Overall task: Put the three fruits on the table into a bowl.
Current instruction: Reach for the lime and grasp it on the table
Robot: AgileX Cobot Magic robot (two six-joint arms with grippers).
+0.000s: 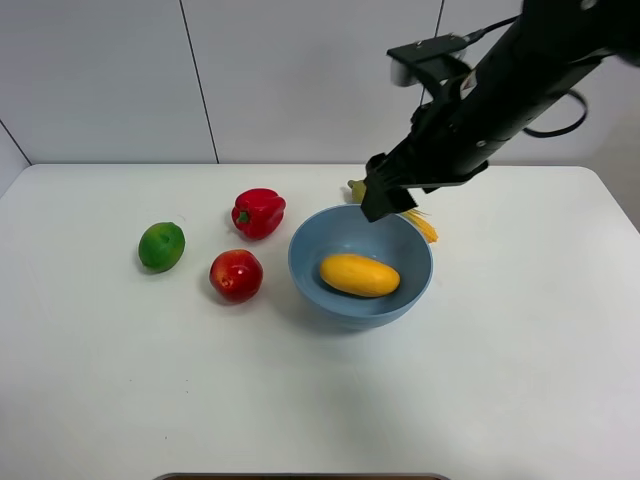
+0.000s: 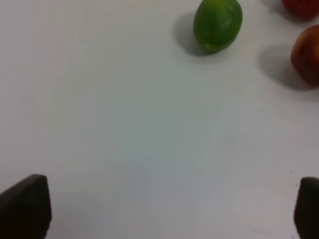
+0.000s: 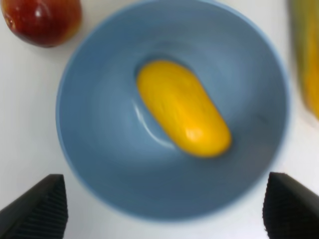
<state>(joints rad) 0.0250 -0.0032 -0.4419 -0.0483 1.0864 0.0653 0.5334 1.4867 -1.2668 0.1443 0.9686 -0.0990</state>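
The mango (image 1: 359, 275) is found lying inside the bowl (image 1: 297, 262). The lime (image 1: 161, 246) and apple (image 1: 236, 275) are seen outside it on the table (image 1: 500, 380). The right gripper (image 1: 380, 203) is held above the bowl, parted and empty. The left gripper (image 2: 164, 209) is spread wide, gripping nothing.

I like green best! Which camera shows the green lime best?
The left wrist view: the lime looks big and close there, though it touches the picture's edge. The exterior high view shows it whole but small on the table. The right wrist view does not show it.
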